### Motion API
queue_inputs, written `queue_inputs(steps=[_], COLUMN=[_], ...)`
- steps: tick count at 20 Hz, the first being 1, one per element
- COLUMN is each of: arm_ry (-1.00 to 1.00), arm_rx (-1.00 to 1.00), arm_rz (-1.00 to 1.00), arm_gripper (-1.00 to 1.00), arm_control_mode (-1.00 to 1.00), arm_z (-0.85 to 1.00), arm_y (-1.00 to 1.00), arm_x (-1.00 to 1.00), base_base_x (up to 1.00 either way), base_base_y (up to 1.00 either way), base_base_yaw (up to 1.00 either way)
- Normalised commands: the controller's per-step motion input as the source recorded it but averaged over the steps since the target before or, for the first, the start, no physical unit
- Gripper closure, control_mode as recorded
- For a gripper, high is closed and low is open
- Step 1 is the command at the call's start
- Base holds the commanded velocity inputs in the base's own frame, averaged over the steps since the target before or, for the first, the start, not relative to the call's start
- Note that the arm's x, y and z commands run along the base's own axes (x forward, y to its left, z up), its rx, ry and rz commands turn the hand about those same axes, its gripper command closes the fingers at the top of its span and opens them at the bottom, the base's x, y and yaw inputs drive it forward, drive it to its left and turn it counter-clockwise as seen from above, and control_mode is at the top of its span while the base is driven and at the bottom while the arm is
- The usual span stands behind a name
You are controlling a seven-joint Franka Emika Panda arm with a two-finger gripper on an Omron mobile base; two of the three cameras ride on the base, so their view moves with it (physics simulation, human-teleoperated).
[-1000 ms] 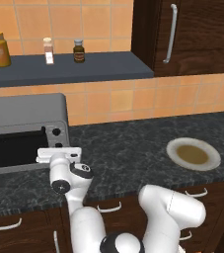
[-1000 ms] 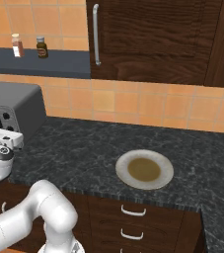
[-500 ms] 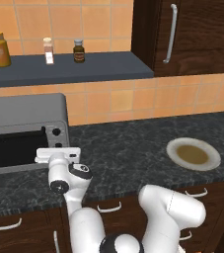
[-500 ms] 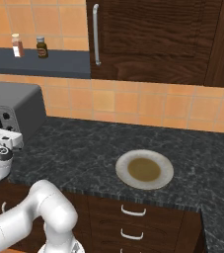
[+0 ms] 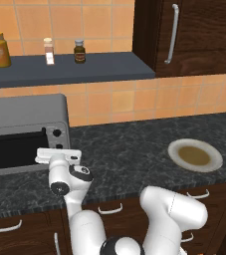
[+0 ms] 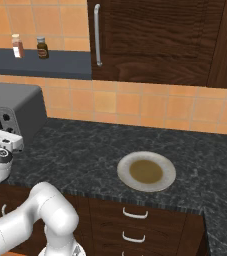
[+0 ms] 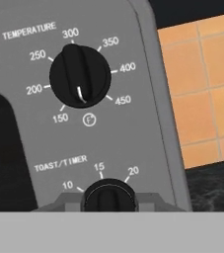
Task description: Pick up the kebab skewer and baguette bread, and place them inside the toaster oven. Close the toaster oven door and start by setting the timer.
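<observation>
Gripper (image 7: 108, 202) clamped on timer knob (image 7: 108, 196), straight ahead at hand, on toaster oven (image 5: 25, 117) panel below temperature knob (image 7: 80, 76). Door (image 5: 12, 149) shut. Next likely: twist knob about own axis.

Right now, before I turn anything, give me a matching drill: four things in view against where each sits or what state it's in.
Things:
1. pincer
2. temperature knob
3. plate
4. spice jars

Places or states:
A. on the dark shelf above the counter
B. closed on the toast/timer knob
C. on the counter, right of the toaster oven
D. on the oven's panel, above the timer dial

Pairs: 1-B, 2-D, 3-C, 4-A
</observation>
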Motion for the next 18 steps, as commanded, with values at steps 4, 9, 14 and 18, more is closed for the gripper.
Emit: queue_inputs(steps=[4, 9, 14, 18], arm_ry=[0.0, 0.0, -0.01, -0.05], arm_rx=[0.17, 0.18, 0.19, 0.18], arm_rz=[-0.06, -0.08, -0.07, -0.05], arm_gripper=[1.0, 1.0, 1.0, 1.0], arm_control_mode=[-1.0, -1.0, -1.0, -1.0], arm_z=[0.0, 0.0, 0.0, 0.0], arm_y=[0.0, 0.0, 0.0, 0.0], arm_x=[-0.04, -0.05, -0.04, -0.1], base_base_x=[0.0, 0.0, 0.0, 0.0], base_base_y=[0.0, 0.0, 0.0, 0.0], base_base_yaw=[0.0, 0.0, 0.0, 0.0])
